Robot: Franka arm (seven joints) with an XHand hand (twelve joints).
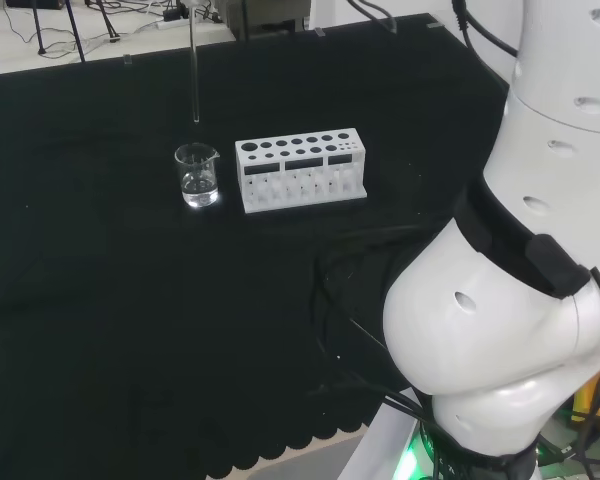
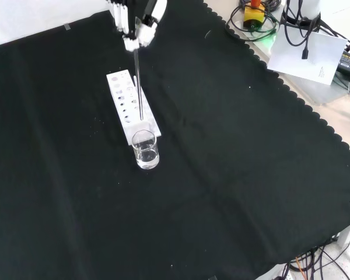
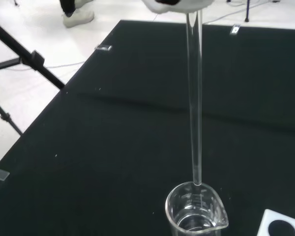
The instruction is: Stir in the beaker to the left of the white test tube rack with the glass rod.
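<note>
black cloth [image 1: 130, 330], white rack [image 1: 300, 170], clear beaker [image 1: 197, 175] & rod [image 3: 194, 98]

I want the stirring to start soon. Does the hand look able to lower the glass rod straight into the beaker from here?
Probably yes. The hand holds the glass rod upright, its tip just above the open beaker. Nothing lies between them; the white rack stands beside it.

a small clear beaker [image 1: 197, 176] stands on the black-clothed desk [image 1: 130, 320], just left of the white test tube rack [image 1: 300, 170], with a little clear liquid at its bottom. a glass rod [image 1: 194, 70] hangs upright above it, its lower tip clear of the rim. the arm's white links [image 1: 510, 300] bulk large at right.
</note>
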